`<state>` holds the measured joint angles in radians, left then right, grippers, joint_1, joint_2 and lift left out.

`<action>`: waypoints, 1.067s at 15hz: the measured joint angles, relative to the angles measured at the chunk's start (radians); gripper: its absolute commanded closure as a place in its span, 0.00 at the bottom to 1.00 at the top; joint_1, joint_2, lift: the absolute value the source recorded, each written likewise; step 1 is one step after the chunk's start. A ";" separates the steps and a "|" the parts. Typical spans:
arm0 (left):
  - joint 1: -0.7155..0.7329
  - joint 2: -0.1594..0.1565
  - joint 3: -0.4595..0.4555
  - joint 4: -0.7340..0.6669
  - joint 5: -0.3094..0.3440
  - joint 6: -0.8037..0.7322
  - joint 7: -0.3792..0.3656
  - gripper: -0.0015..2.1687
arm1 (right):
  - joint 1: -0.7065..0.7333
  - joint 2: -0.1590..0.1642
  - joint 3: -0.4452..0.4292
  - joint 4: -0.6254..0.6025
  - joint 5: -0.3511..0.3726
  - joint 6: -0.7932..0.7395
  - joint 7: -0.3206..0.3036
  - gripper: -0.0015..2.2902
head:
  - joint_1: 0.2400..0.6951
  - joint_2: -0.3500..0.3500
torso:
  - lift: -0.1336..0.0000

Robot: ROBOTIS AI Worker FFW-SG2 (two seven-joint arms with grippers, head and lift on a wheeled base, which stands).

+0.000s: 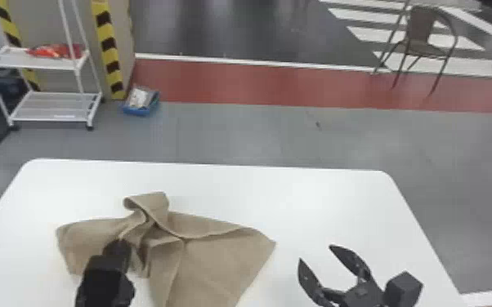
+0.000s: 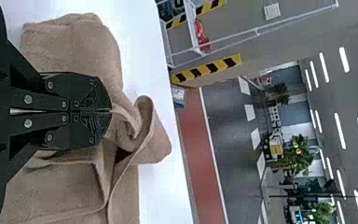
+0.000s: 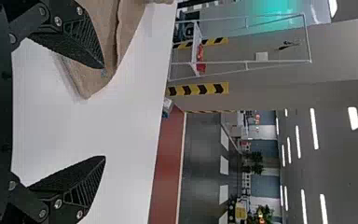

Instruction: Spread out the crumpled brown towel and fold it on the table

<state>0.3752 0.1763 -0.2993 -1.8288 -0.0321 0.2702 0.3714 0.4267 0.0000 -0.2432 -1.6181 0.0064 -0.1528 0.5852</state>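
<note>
1. Although the white table (image 1: 318,196) offers ample surface for the job, nothing on it is folded yet, so I judge the work to be in its early, spreading stage.
2. The brown towel (image 1: 220,261) lies on the table's left half and reaches past its middle, running toward the table's near side. Its right part is fairly smooth, which counts as partial progress; its left part is bunched into overlapping ridges. Flattening that bunch comes first, and all of the deliberate folding seems to be left.
3. The right gripper (image 1: 316,253) is over the right part of the table, its two fingers wide apart with nothing between them. It looks free to take a second hold, probably for pulling the cloth out flat.
4. The left gripper (image 2: 111,110) is over the left part of the table, its fingers closed on a small raised pinch of towel. That hold looks useful for opening the bunch, though pulling on it alone could drag the whole cloth along.
5. The turned-over flap (image 1: 157,202), at the towel's edge toward the far side of the table, curls back on itself and needs opening out before any fold can lie square.
6. The pointed corner (image 1: 270,243), just right of the table's middle, lies exposed and seems the likeliest next grip.
</note>
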 measured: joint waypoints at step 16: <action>-0.024 -0.012 0.049 -0.012 0.002 0.030 -0.023 0.63 | 0.085 -0.022 0.507 -0.285 0.392 0.564 -0.174 0.13 | 1.00 0.81 | 1.00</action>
<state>0.3512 0.1644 -0.2503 -1.8406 -0.0301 0.3004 0.3482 0.5113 -0.0223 0.2638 -1.9033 0.3982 0.4110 0.4108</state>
